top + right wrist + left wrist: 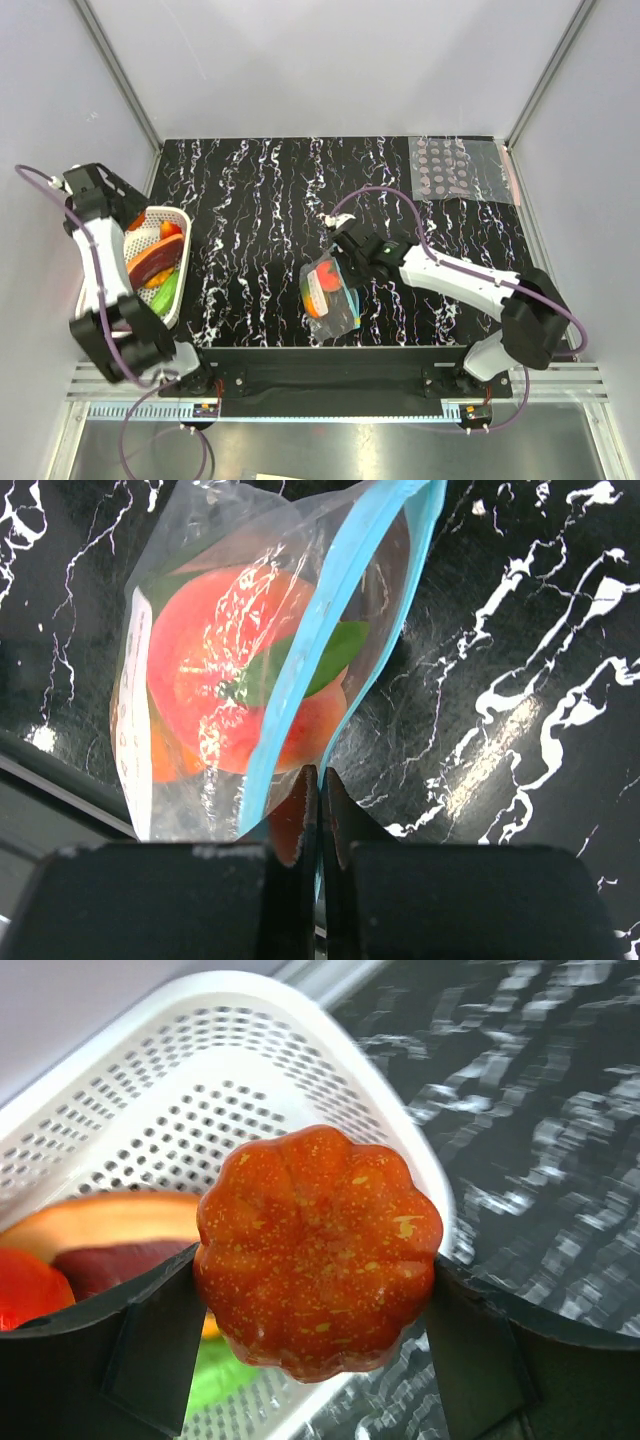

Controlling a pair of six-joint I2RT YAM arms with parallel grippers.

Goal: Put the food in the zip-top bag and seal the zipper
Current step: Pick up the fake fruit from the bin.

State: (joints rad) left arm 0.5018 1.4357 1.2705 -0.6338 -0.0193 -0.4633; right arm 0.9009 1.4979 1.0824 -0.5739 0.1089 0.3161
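My left gripper (125, 214) is shut on an orange ribbed roundish toy fruit (318, 1250), holding it above the far end of the white basket (200, 1090). The zip-top bag (330, 290) lies on the black marbled table near the front middle. It holds a peach-pink fruit (200, 650) with a green leaf and an orange piece (160, 755) behind it. My right gripper (320, 780) is shut on the light blue zipper (330, 610) at the bag's near end. Beyond the jaws the two zipper strips stand apart.
The white basket (185, 250) at the left edge holds a red tomato (25, 1285), a dark purple piece (100, 1265) and a green item (165, 292). A clear sheet with grey dots (460, 170) lies at the back right. Grey walls close in both sides.
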